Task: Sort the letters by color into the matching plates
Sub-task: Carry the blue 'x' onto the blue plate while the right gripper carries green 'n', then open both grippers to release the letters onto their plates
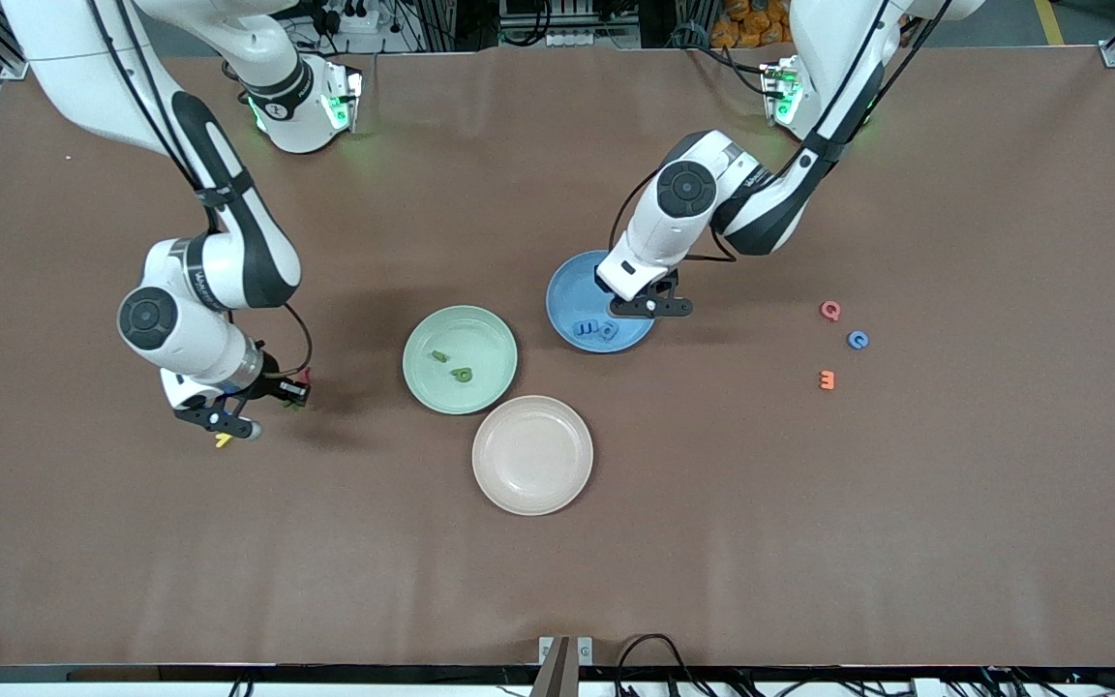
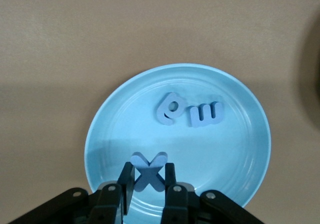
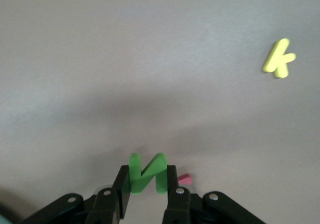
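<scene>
While our left hand (image 2: 148,184) grips a chunky blue X letter (image 2: 148,171) over the round blue plate (image 2: 250,149), ready to drop it, our right hand (image 3: 147,186) clamps a chunky green N letter (image 3: 146,173) that next needs carrying to the pale mint-green plate (image 1: 495,341).

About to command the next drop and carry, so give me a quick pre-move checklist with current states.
1. Left hand shut on blue X: ok.
2. Blue X over blue plate: ok.
3. Two blue letters lying in the blue plate, apart from the X: ok.
4. Right hand shut on green N: ok.
5. Green N over green plate: not ok, it hangs over bare table toward the right arm's end.
6. Blue C on the table, not in a plate: not ok.
</scene>
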Robot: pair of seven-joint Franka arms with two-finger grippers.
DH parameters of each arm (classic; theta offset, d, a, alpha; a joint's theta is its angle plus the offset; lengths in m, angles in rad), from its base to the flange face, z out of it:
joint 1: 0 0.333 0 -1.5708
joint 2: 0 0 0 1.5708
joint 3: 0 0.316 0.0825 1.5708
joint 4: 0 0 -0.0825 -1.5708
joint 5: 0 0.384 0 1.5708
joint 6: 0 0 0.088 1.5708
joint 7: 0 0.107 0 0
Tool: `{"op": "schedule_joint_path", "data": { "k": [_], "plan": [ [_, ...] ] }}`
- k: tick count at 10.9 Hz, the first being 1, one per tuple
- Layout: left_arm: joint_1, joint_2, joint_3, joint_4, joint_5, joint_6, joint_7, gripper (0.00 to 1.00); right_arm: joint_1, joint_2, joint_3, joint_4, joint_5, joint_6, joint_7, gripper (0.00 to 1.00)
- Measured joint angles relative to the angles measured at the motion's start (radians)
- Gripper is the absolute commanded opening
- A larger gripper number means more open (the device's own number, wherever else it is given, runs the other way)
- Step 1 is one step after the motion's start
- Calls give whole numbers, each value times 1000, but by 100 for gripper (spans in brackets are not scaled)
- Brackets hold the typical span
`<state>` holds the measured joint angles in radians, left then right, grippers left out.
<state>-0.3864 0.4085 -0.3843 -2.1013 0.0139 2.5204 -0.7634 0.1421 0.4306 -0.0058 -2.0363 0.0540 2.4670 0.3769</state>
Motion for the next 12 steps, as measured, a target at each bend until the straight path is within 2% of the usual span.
{"op": "schedule_joint_path", "data": {
  "k": [2,3,4,6,12],
  "plan": [
    [-6,11,0,10,2,0,-8,0,55,-9,1,28,0,-70,5,25],
    [-7,16,0,15,2,0,-20,6,83,-11,2,49,0,-106,9,25],
    [-8,22,-1,22,2,0,-35,26,115,-12,3,68,0,-128,24,25],
    [-9,36,-1,37,2,1,-47,100,173,-12,4,84,0,-140,47,25],
    [5,41,2,51,31,-8,-49,100,322,-10,5,91,1,-143,71,25]
  ]
}}
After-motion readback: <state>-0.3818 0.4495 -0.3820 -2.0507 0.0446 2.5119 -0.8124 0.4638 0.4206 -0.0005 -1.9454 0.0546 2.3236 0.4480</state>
